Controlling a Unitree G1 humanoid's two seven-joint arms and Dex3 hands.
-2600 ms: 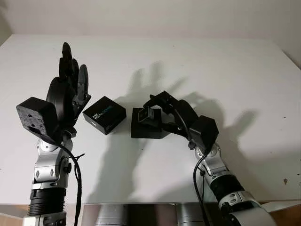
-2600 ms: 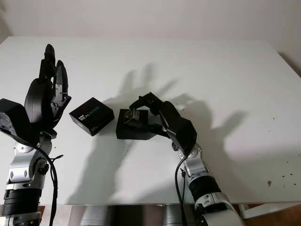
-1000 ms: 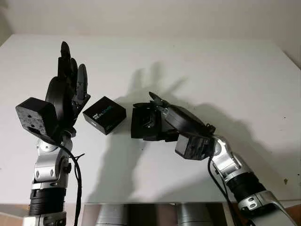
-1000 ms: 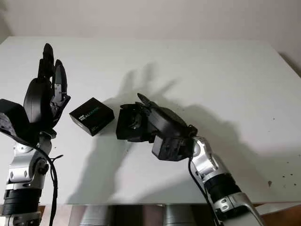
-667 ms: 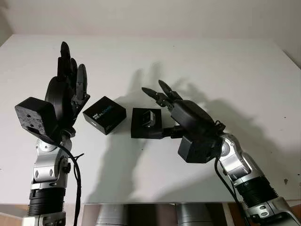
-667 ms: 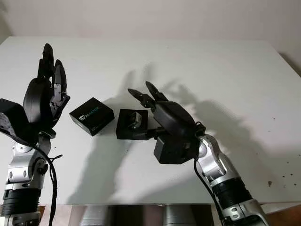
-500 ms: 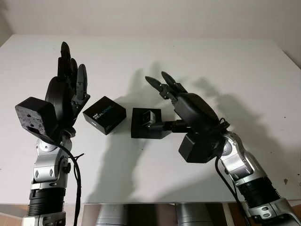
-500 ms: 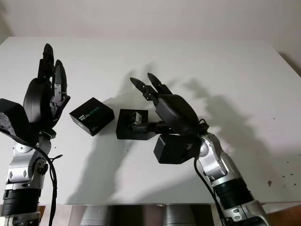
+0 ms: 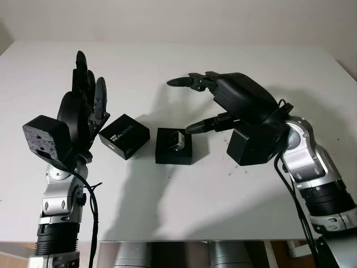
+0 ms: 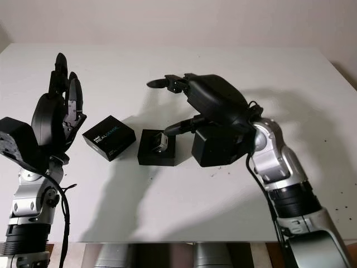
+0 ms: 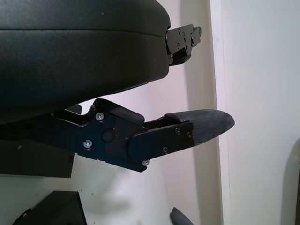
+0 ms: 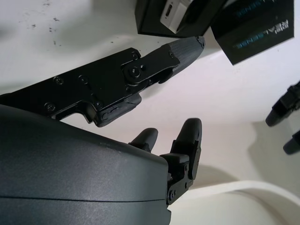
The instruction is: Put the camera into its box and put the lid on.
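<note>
On the counter [image 9: 184, 195], the camera [image 9: 176, 139] is sitting in its box [image 9: 174, 146]; lid [image 9: 124, 135] lying just left, nearer the empty left hand [image 9: 83, 109]. Right hand [image 9: 223, 100], open, is hovering beyond the box.

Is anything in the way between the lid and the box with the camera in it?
Nothing visible is. The lid lies on the table right beside the box, a bare strip of table between them. The camera sits in the box. The right hand hovers open above it; the left hand is raised beside the lid.
</note>
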